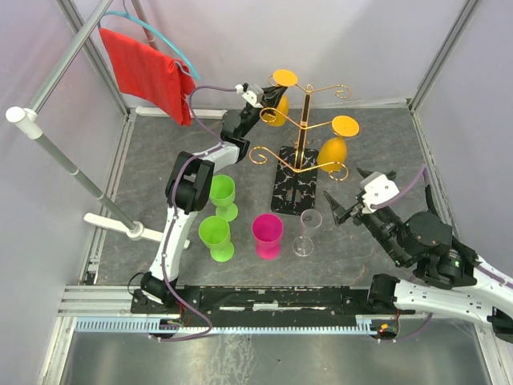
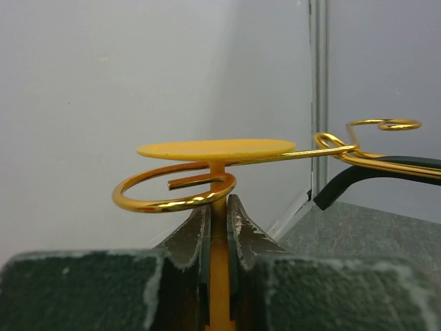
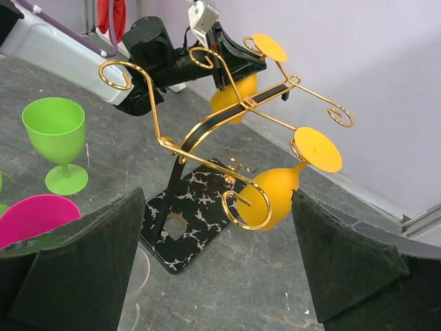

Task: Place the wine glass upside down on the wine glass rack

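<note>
Inspector: A grey table (image 1: 160, 152) inside pale walls is noted. The wine glass rack (image 1: 295, 192) is found ahead of both tools.

Clerk: And the grip?

Inspector: The yellow wine glass (image 2: 215, 149) is clamped by its stem in the left gripper (image 2: 219, 207), inverted, so that its foot may be caught by the spiral arm (image 2: 172, 196) just above the fingertips. The right gripper (image 1: 349, 195) is spread wide and empty. No writing is seen.
</note>
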`<move>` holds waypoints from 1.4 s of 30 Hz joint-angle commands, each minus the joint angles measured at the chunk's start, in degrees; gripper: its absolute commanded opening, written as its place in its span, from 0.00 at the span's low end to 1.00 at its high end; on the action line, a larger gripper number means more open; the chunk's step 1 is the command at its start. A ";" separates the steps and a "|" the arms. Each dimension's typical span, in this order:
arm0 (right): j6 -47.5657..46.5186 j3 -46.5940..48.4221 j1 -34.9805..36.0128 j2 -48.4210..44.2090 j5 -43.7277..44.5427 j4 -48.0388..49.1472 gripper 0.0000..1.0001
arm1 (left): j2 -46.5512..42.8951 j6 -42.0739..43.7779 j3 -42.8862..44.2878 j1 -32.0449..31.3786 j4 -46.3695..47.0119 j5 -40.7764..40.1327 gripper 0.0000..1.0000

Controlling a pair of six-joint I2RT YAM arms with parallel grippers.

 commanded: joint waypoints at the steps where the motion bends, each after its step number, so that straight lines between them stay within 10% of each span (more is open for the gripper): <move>1: -0.79 0.13 0.24 0.37 0.84 3.18 0.95 | 1.25 -0.74 3.36 0.08 -0.03 -5.40 0.03; 15: -0.24 -0.29 0.25 0.57 1.07 3.59 0.95 | -2.63 -1.63 -7.83 2.67 11.44 -14.69 0.03; 30: -0.49 -1.62 0.25 0.25 1.37 4.32 0.97 | -6.79 2.72 -13.63 0.98 14.62 -3.00 0.03; 42: 0.64 -1.43 0.25 1.26 2.81 4.01 0.99 | -6.69 2.76 -13.55 0.55 13.20 -5.47 0.81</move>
